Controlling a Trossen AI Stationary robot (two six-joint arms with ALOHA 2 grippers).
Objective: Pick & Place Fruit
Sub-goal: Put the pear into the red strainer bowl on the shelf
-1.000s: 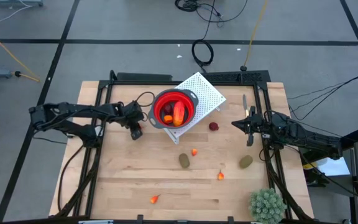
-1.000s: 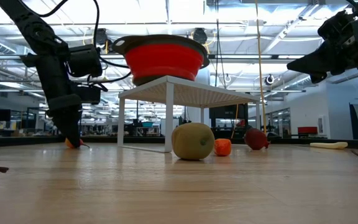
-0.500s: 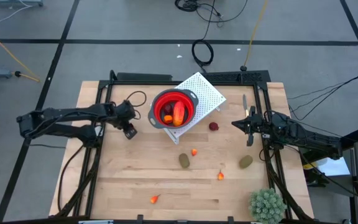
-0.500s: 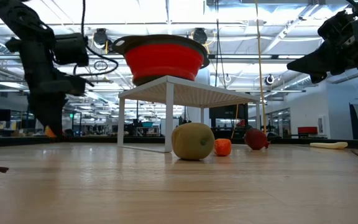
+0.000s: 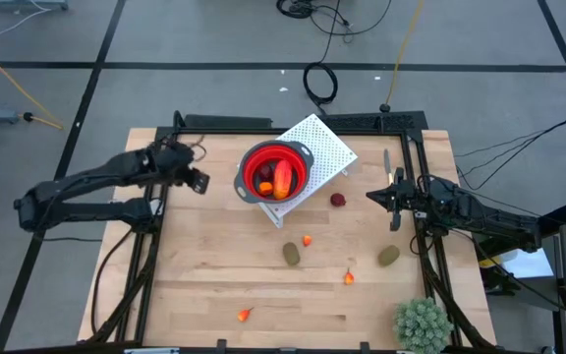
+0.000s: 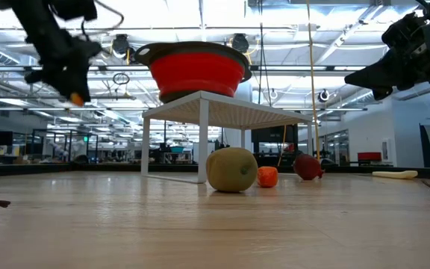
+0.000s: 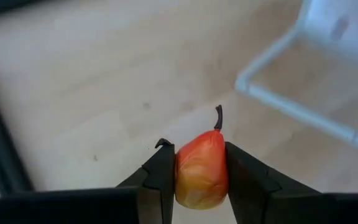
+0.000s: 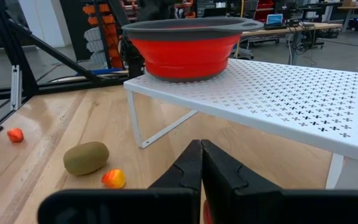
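My left gripper [image 5: 194, 181] hangs high over the table's far left, left of the red bowl [image 5: 274, 171], shut on a small orange-red fruit [image 7: 201, 168] with a dark stem; the low view shows the fruit [image 6: 75, 96] in the air. The bowl stands on a white perforated stand [image 5: 330, 147] and holds fruit pieces [image 5: 282, 178]. On the wood lie two brown-green ovals [image 5: 291, 254] [image 5: 388, 257], a dark red ball [image 5: 338, 200] and orange bits [image 5: 308, 240] [image 5: 349, 278] [image 5: 245, 315]. My right gripper [image 8: 201, 155] waits shut at the right edge. My left gripper pinches the orange-red fruit by its two opposite sides [image 7: 180, 171] between its two fingers [image 7: 163, 171]. The fingers slant downward. The stem end [image 7: 218, 117] sticks out past the fingertips. The fruit is lifted clear of the table.
A spiky green plant [image 5: 423, 324] stands at the near right corner. Black frame rails [image 5: 165, 147] run along the table's left, right and far sides. Bare wood [image 5: 204, 265] lies near and left of the stand.
My left gripper has risen from the table with the orange-red fruit and drawn back toward the table's far left corner, rolling as it went. The fruit, low by the tabletop a second ago, now hangs well above it. My right gripper has kept still.
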